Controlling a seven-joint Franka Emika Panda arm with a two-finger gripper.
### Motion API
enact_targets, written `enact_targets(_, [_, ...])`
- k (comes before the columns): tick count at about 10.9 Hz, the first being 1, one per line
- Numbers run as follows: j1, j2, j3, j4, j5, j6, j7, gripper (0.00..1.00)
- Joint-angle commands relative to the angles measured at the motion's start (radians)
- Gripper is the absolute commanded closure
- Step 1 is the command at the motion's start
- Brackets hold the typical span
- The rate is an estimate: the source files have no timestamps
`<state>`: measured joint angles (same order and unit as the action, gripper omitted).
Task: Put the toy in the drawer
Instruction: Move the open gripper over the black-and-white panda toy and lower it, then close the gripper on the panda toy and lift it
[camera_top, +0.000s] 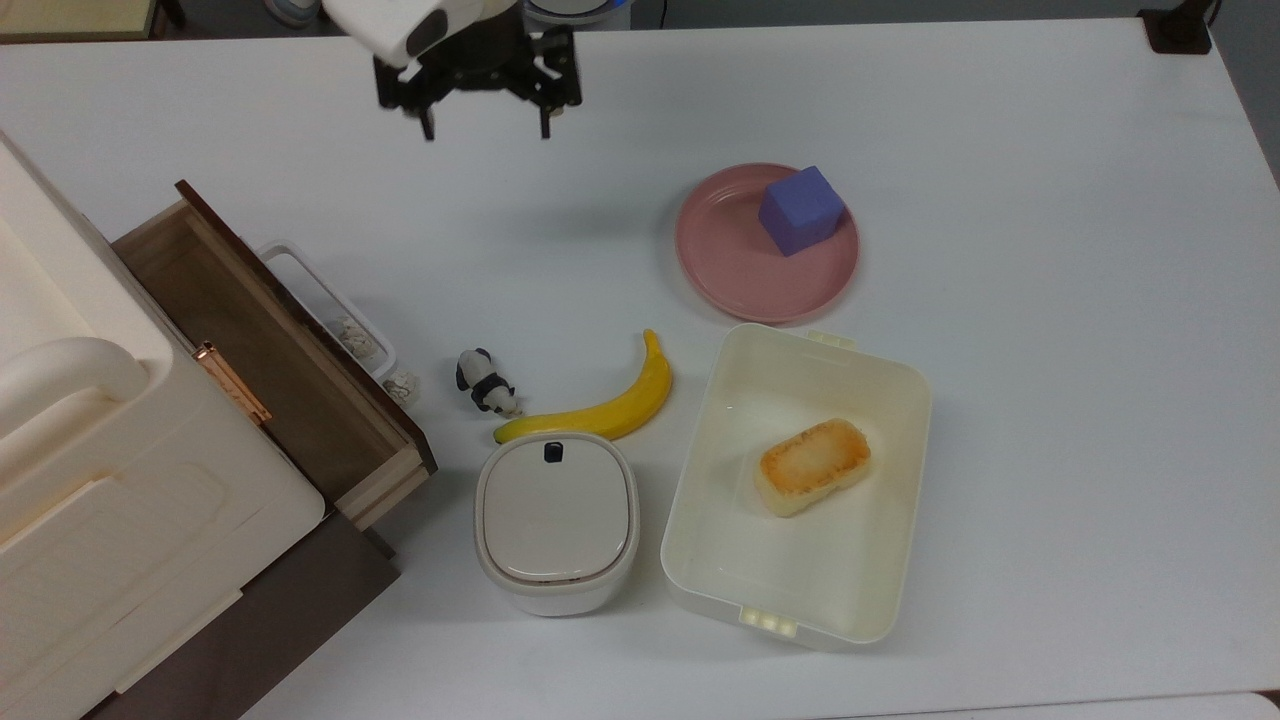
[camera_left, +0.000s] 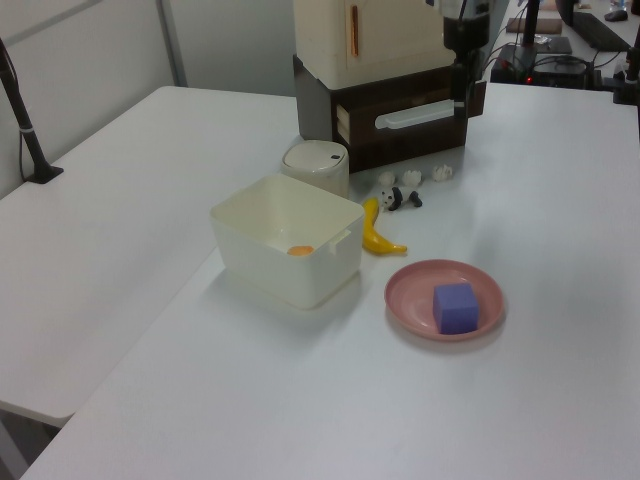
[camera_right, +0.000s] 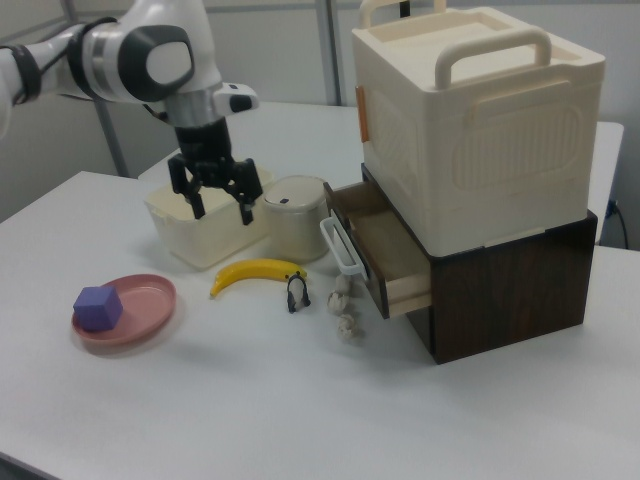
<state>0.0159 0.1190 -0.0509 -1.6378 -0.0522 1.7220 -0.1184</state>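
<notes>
The toy, a tiny black-and-white panda (camera_top: 485, 383) (camera_left: 398, 199) (camera_right: 297, 293), stands on the white table between the drawer and a banana (camera_top: 610, 405). The brown wooden drawer (camera_top: 250, 350) (camera_right: 385, 250) (camera_left: 405, 135) is pulled out, and I see nothing lying inside it. My gripper (camera_top: 486, 132) (camera_right: 222, 213) (camera_left: 462, 95) hangs above the table at the top view's upper edge, far from the panda. Its fingers are spread wide with nothing between them.
A pink plate (camera_top: 730, 270) carries a purple cube (camera_top: 800, 210). A cream tub (camera_top: 880, 420) holds a toasted block (camera_top: 812, 466). A round lidded container (camera_top: 556, 520) sits below the banana. Whitish lumps (camera_top: 400, 384) lie by the drawer handle (camera_top: 320, 300). A cream box (camera_right: 470, 130) tops the cabinet.
</notes>
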Motion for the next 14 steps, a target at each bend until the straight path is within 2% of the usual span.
enact_targets(1, [0.116,0.056,-0.154,-0.039,0.032,0.141,-0.151,0.01])
enact_targets(2, [0.134,0.082,-0.176,-0.053,0.04,0.192,-0.183,0.03])
enact_targets(4, [0.138,0.17,-0.184,-0.054,0.043,0.298,-0.236,0.1])
enact_targets(7, [0.138,0.289,-0.184,-0.053,0.035,0.433,-0.247,0.11])
enact_targets(11, [0.15,0.384,-0.185,-0.047,0.008,0.551,-0.245,0.3])
enact_targets(13, [0.161,0.386,-0.185,-0.048,0.0,0.557,-0.245,0.6])
enact_targets(14, [0.162,0.378,-0.185,-0.047,-0.001,0.554,-0.26,0.86])
